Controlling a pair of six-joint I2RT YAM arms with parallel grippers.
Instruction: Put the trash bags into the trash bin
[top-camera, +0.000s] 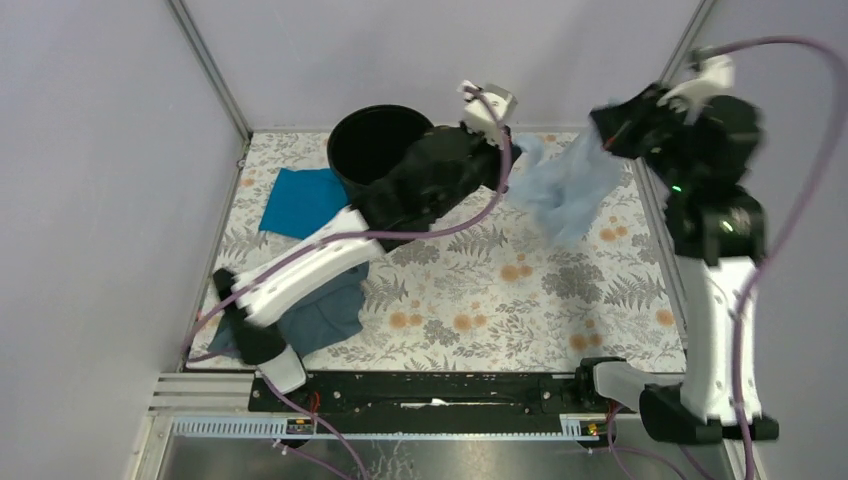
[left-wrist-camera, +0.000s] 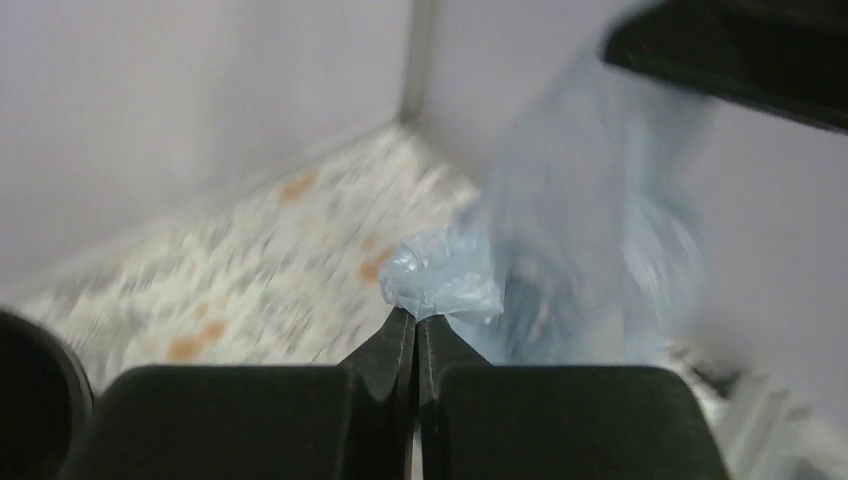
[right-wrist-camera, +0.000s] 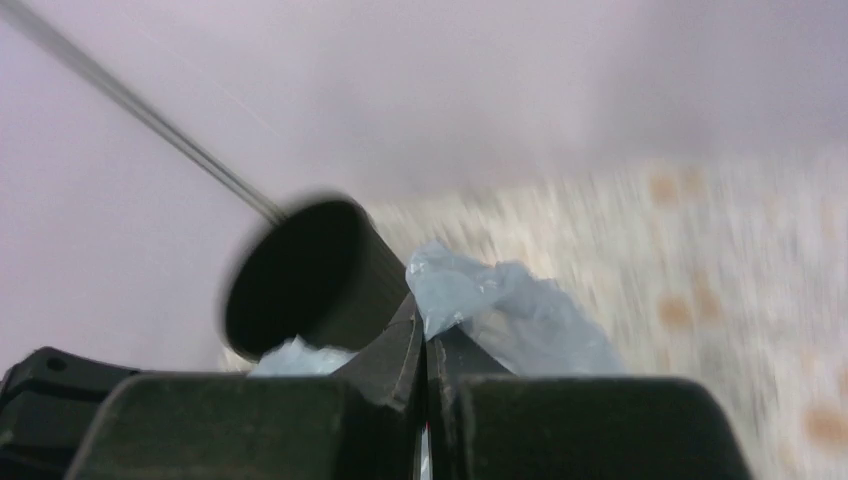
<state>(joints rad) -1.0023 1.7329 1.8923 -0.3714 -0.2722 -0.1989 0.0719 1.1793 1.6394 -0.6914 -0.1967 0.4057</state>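
Observation:
The pale blue trash bag hangs stretched in the air between my two grippers, above the back right of the table. My left gripper is shut on the bag's left edge; the left wrist view shows the crinkled plastic pinched at its tips. My right gripper is shut on the bag's right edge; the right wrist view shows the bag held at its tips. The black trash bin stands at the back, left of the bag, and shows in the right wrist view.
A bright teal folded cloth lies left of the bin. A dull grey-blue cloth lies at the front left, partly under my left arm. Grey walls enclose the floral-patterned table.

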